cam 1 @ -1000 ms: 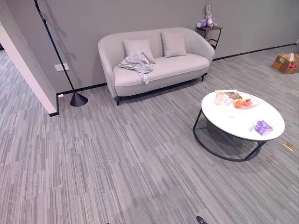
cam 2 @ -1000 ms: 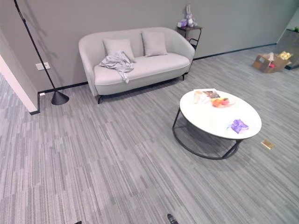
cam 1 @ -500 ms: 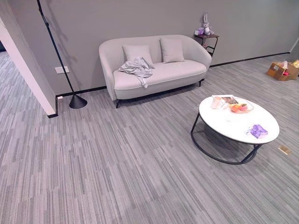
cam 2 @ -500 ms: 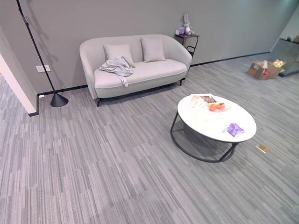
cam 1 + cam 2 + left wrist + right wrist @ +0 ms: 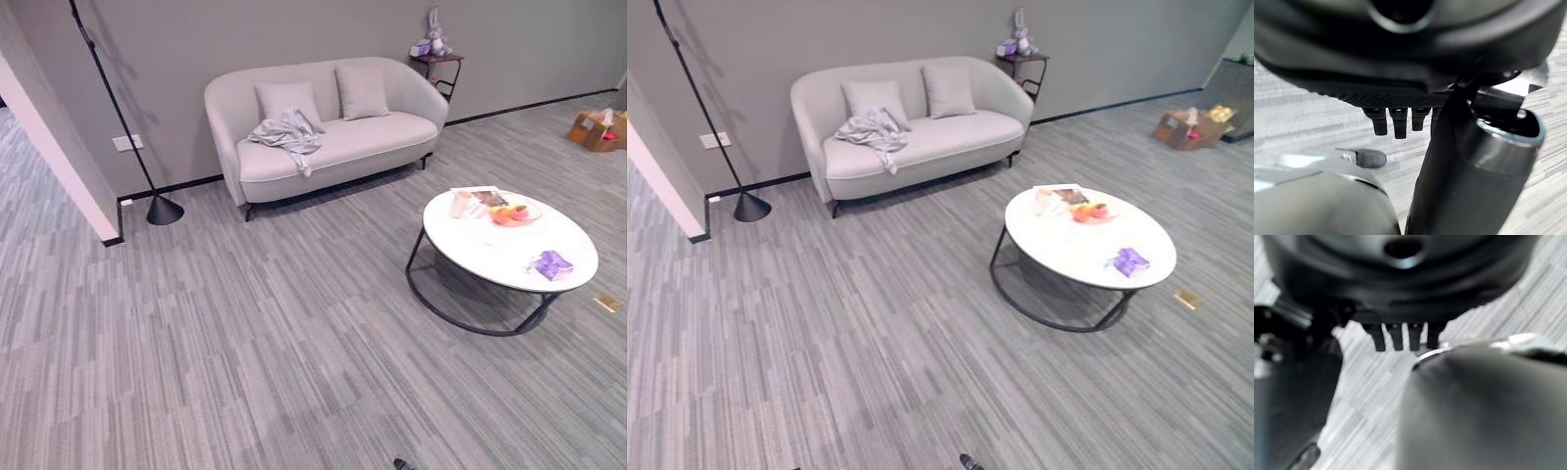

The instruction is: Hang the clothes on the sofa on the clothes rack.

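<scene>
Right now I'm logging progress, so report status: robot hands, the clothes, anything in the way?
Left robot hand and right robot hand open, holding nothing. Grey clothes lie on the sofa. Round white table stands off to the right.

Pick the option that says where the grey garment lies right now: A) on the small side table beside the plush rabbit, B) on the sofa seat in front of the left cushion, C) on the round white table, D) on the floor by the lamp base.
B: the crumpled grey garment lies on the sofa seat, against the left cushion, with one end hanging over the seat's front edge.
</scene>
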Robot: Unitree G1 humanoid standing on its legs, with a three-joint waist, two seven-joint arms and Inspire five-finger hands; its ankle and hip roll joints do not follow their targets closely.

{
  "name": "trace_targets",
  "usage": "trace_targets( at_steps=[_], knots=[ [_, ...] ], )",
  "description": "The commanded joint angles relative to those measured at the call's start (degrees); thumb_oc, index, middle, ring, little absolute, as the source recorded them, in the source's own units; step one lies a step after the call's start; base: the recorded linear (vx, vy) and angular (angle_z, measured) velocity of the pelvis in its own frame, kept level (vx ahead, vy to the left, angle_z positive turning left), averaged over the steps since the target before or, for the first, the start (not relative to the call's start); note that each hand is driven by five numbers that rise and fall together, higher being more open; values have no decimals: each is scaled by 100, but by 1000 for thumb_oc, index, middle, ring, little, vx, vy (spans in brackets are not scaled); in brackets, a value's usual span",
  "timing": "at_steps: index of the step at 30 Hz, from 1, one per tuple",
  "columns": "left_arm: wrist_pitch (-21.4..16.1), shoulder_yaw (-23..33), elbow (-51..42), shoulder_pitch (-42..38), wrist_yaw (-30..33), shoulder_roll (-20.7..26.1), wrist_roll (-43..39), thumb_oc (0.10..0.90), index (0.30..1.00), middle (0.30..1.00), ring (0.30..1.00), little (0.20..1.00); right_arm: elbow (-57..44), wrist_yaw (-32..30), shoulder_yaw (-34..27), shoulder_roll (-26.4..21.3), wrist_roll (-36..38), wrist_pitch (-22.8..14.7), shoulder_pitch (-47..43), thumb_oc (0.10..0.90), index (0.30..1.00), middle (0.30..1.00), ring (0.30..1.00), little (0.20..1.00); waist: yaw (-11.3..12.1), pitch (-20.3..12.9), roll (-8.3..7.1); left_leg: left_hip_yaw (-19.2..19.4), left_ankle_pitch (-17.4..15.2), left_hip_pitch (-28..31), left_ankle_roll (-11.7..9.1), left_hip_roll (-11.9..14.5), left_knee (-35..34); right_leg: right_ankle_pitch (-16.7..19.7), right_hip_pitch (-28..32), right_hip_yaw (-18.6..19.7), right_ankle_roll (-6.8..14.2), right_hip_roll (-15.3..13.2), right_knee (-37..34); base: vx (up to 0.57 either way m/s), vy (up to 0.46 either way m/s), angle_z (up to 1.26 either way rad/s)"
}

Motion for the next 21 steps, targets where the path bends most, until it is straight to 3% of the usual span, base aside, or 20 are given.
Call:
trace_targets(
  at_steps=[1, 4, 5, 6, 7, 8, 9, 11, 12, 14, 15, 16, 17, 18, 19, 21],
  knots=[
    [-8, -107, 217, -168, -101, -43, 265, 800, 900, 900, 900, 900, 224, 322, -201, 150, 406, 138, -183, 800, 900, 900, 900, 900, -57, 214, -15, -472, -313, 81, 457, -353, 154, 1313, -541, 480, 51, -290, 1904, 74, 139, 96],
    [43, -49, 310, -171, -149, -5, 274, 800, 900, 900, 900, 900, 252, 349, -319, 140, 708, 148, -174, 800, 900, 900, 900, 900, -103, 281, 120, -499, -373, 234, 457, -227, 120, 983, -1010, 532, -31, -257, 2522, 128, 47, 65],
    [42, 24, 370, -167, -150, 38, 257, 800, 900, 900, 900, 900, 200, 375, -383, 132, 923, 126, -153, 800, 900, 900, 900, 900, -149, 277, 137, -505, -459, 399, 364, -148, 60, 549, -1286, 511, -141, -54, 2275, 421, -173, 34],
    [5, 0, 398, -181, -156, 47, 317, 800, 900, 900, 900, 900, 219, 340, -427, 119, 1075, 120, -169, 800, 900, 900, 900, 900, -277, 329, 88, -558, -635, 591, 239, -105, 39, 309, -1437, 561, -159, 287, 1177, 359, -194, -17],
    [5, 0, 399, -183, -157, 47, 317, 800, 900, 900, 900, 900, 219, 340, -427, 119, 1075, 120, -171, 800, 900, 900, 900, 900, -281, 324, 108, -561, -626, 582, 234, -81, 36, 352, -1412, 542, -166, 311, 1110, 412, -281, -39],
    [-25, -56, 391, -191, -149, 21, 387, 800, 900, 900, 900, 900, 313, 344, -490, 91, 1153, 176, -176, 800, 900, 900, 900, 900, -382, 330, 25, -580, -812, 726, 114, -61, 21, 568, -1447, 602, -41, 455, -377, 364, -212, -14],
    [-46, -77, 413, -214, -129, 11, 425, 800, 900, 900, 900, 900, 389, 347, -524, 84, 1171, 196, -182, 800, 900, 900, 900, 900, -458, 342, 2, -584, -909, 843, 57, -15, 15, 862, -1565, 662, 48, 520, -1039, 509, -275, 13],
    [-84, -72, 434, -240, -146, -22, 508, 800, 900, 900, 900, 900, 522, 410, -688, 65, 1171, 286, -104, 800, 900, 900, 900, 900, -631, 230, -10, -649, -1233, 1255, -105, 207, 11, 1198, -1824, 957, 205, 648, -1779, 629, -290, 21],
    [-85, -73, 434, -238, -146, -22, 508, 800, 900, 900, 900, 900, 523, 412, -687, 64, 1171, 285, -103, 800, 900, 900, 900, 900, -631, 234, -4, -647, -1238, 1263, -107, 215, 11, 1194, -1815, 953, 204, 654, -1779, 701, -378, 22],
    [-105, -65, 427, -195, -91, -53, 478, 800, 900, 900, 900, 900, 614, 385, -661, -25, 985, 262, 31, 800, 900, 900, 900, 900, -676, 71, 15, -706, -970, 1383, -235, 568, 150, 1350, -1795, 988, 59, 817, -1415, 426, -300, 44],
    [-104, -66, 426, -192, -90, -56, 478, 800, 900, 900, 900, 900, 616, 386, -660, -28, 984, 261, 31, 800, 900, 900, 900, 900, -682, 58, 27, -710, -968, 1376, -241, 582, 141, 1336, -1812, 978, 54, 825, -1396, 337, -312, 40],
    [-117, -53, 412, -201, -54, -48, 434, 800, 900, 900, 900, 900, 645, 335, -615, -72, 960, 236, 40, 800, 900, 900, 900, 900, -670, 4, 86, -809, -552, 1297, -370, 856, 341, 1219, -1812, 990, -63, 992, -1165, 211, -203, 26],
    [-117, -53, 412, -199, -53, -50, 434, 800, 900, 900, 900, 900, 646, 336, -614, -74, 960, 236, 41, 800, 900, 900, 900, 900, -680, -5, 96, -817, -548, 1292, -377, 870, 331, 1209, -1821, 976, -68, 998, -1154, 473, -445, 25],
    [-115, -43, 424, -216, -39, -46, 375, 800, 900, 900, 900, 900, 599, 324, -552, -84, 1000, 183, 8, 800, 900, 900, 900, 900, -650, -98, 116, -884, 178, 1162, -519, 1116, 755, 1031, -1655, 910, -220, 1192, -1045, 273, -252, 19],
    [-114, -43, 423, -215, -39, -46, 374, 800, 900, 900, 900, 900, 599, 324, -551, -84, 1001, 183, 7, 800, 900, 900, 900, 900, -662, -100, 122, -895, 179, 1159, -525, 1126, 752, 1024, -1654, 896, -224, 1195, -1041, 477, -455, 27],
    [-79, -31, 319, -187, 25, -26, 251, 800, 900, 900, 900, 900, 436, 262, -466, -102, 1226, 45, -98, 800, 900, 900, 900, 900, -531, -123, -114, -681, 1217, 539, -541, 1470, 2274, 652, -905, 784, -610, 1360, -1214, 535, -560, 20]
  ],
)
